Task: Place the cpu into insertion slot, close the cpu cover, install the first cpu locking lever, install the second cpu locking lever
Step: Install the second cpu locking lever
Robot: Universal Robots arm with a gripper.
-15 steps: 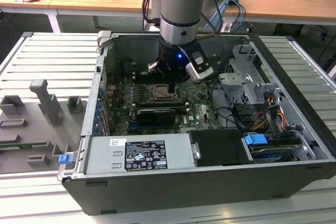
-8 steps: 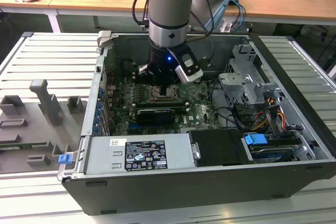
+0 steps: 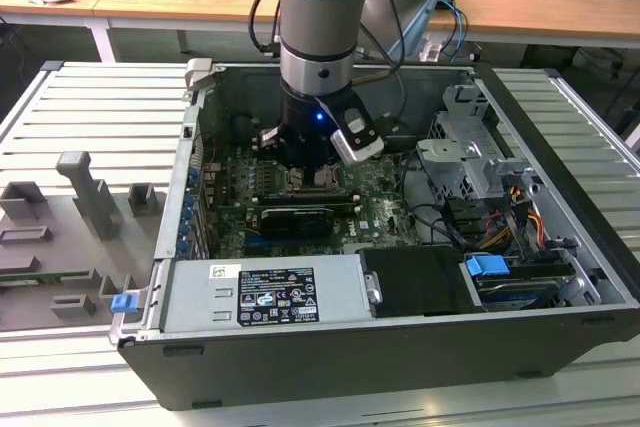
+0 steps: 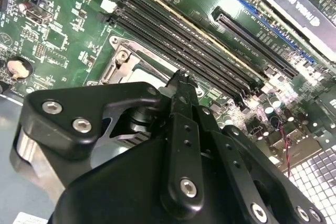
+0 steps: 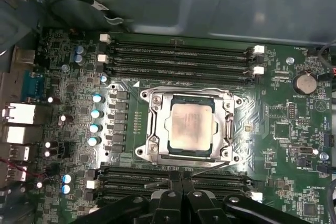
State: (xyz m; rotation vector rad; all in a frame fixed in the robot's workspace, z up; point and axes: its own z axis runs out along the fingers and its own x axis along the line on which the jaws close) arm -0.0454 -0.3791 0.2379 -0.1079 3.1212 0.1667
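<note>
In the first wrist view the cpu lies flat in the insertion slot, its silvery top showing through the cut-out of the cpu cover, which is folded down around it. One thin locking lever runs along the socket's side away from my gripper. A second lever lies slanted along the side nearest my fingertips. My gripper is shut, its fingers pressed together with nothing visible between them, right at that near lever. The exterior view has my gripper low over the socket inside the open case.
Rows of black memory slots flank the socket on two sides. A long black expansion card, the power supply and a drive cage stand around it inside the case walls. Grey fixtures sit at the exterior view's left.
</note>
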